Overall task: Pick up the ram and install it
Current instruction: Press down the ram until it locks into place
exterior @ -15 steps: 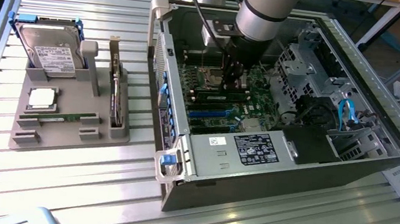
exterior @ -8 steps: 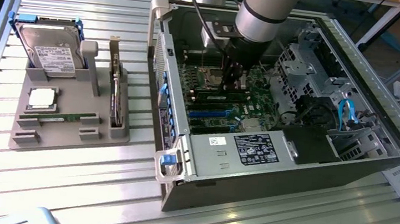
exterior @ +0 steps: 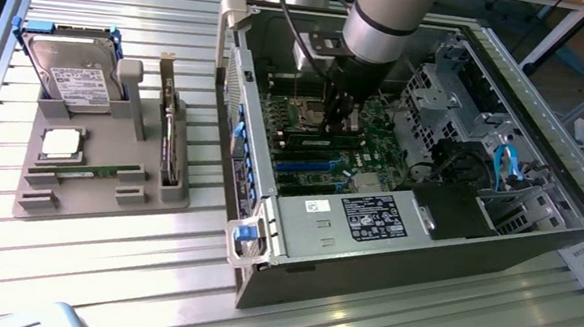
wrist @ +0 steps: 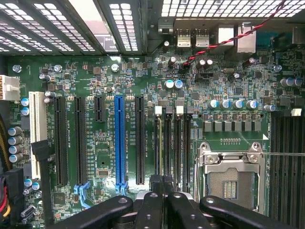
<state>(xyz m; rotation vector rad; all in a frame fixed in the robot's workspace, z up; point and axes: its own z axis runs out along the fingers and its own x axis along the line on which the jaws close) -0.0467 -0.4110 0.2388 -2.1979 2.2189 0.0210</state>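
In the exterior view, the arm (exterior: 378, 22) reaches down into the open computer case (exterior: 545, 231), and the gripper (exterior: 335, 123) stands just above the motherboard (exterior: 319, 166), near the dark memory slots. Its fingers are closed together; whether anything thin sits between them cannot be told here. Well away from the gripper, toward the exterior view's left, a grey holder (exterior: 105, 184) sits on the slatted table (exterior: 385, 320). The ram (exterior: 96, 169), a narrow green stick, stands in a memory slot on the motherboard, right under the gripper. In the holder are another green stick, the square silver processor (exterior: 62, 143), the upright hard drive (exterior: 78, 80) and a dark expansion card (exterior: 167, 138) on edge.

In the wrist view, the gripper (wrist: 162, 188) has its black fingers (wrist: 150, 210) pressed shut, directly over the memory slots (wrist: 171, 143). Just beside them is the empty processor socket (wrist: 232, 179), and on the other side a blue expansion slot (wrist: 119, 140).
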